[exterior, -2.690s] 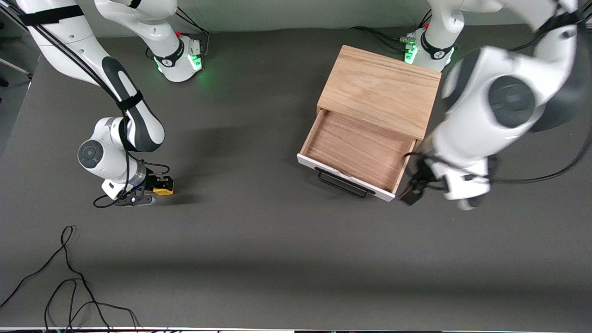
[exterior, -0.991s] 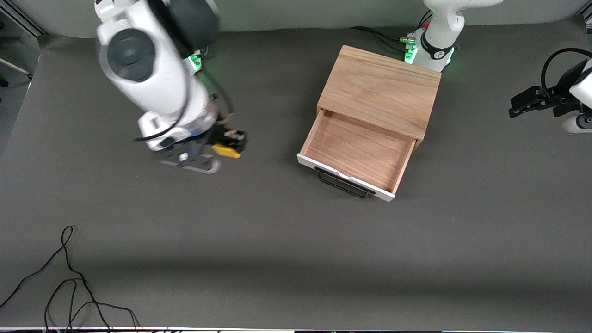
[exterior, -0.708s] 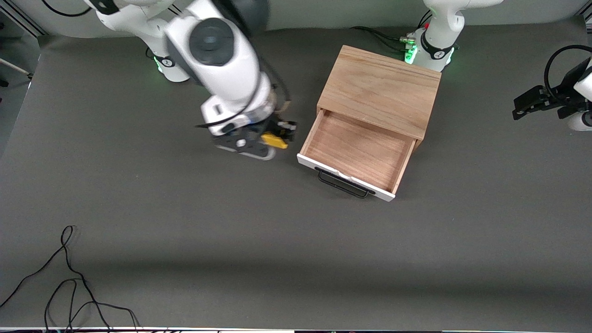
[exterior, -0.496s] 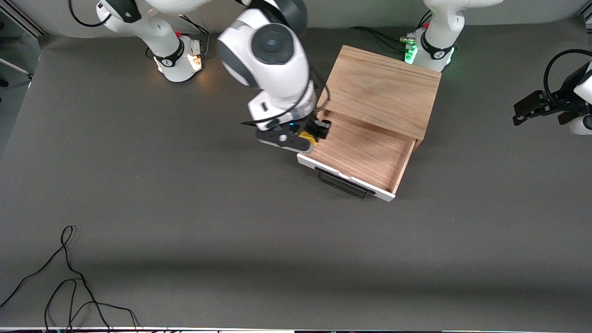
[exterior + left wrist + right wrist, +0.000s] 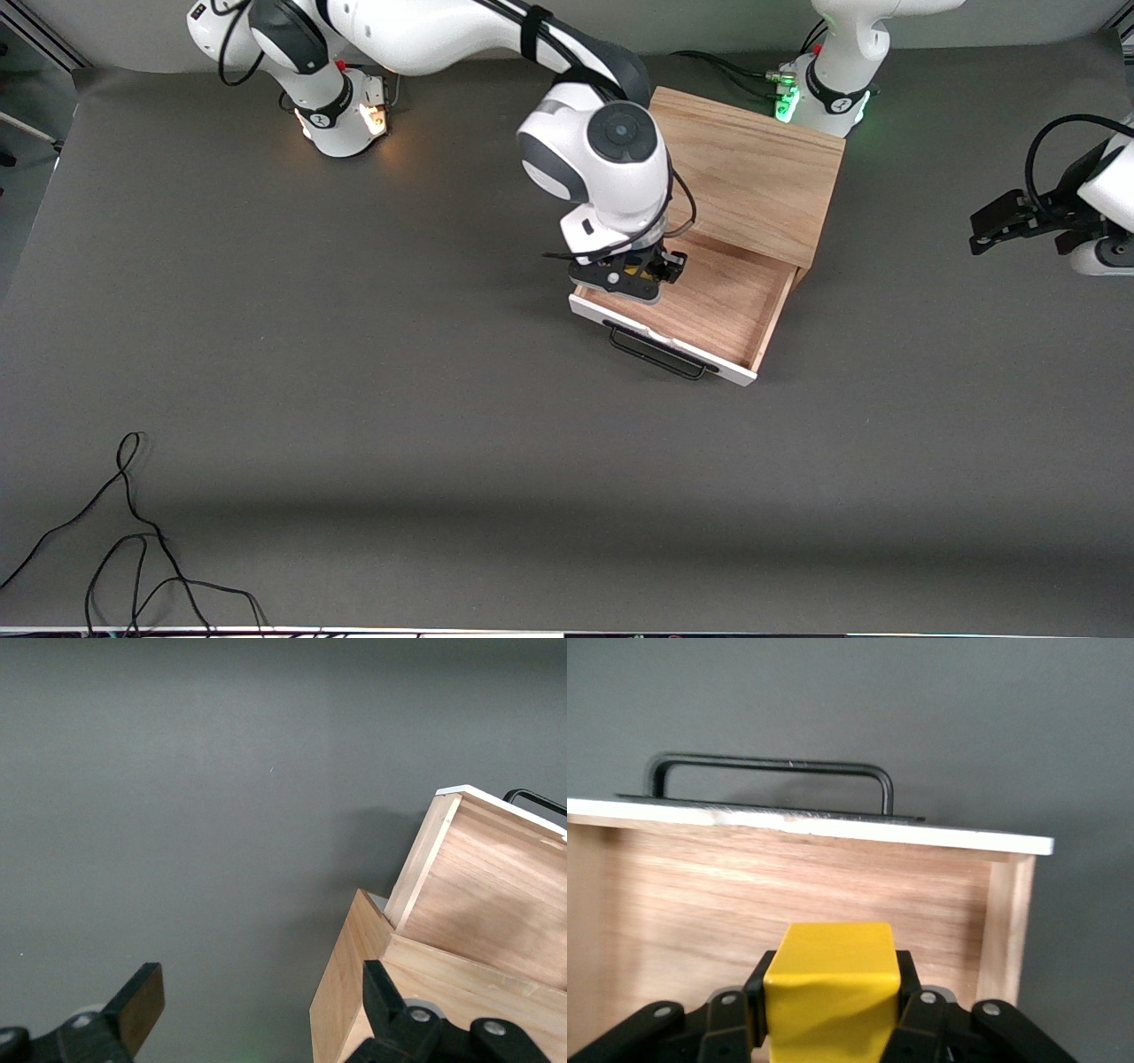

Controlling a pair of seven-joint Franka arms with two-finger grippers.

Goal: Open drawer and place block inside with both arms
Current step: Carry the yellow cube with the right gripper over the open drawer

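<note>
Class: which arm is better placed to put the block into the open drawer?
Right. The right gripper holds the block over the open drawer; the left gripper waits, open, at the left arm's end of the table.

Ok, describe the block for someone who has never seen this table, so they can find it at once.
Find the light wooden cabinet at the left arm's end of the table; its drawer is pulled open toward the front camera. Over that drawer hangs the right gripper, shut on the block. It is a small cube, the only bright yellow thing in sight.
</note>
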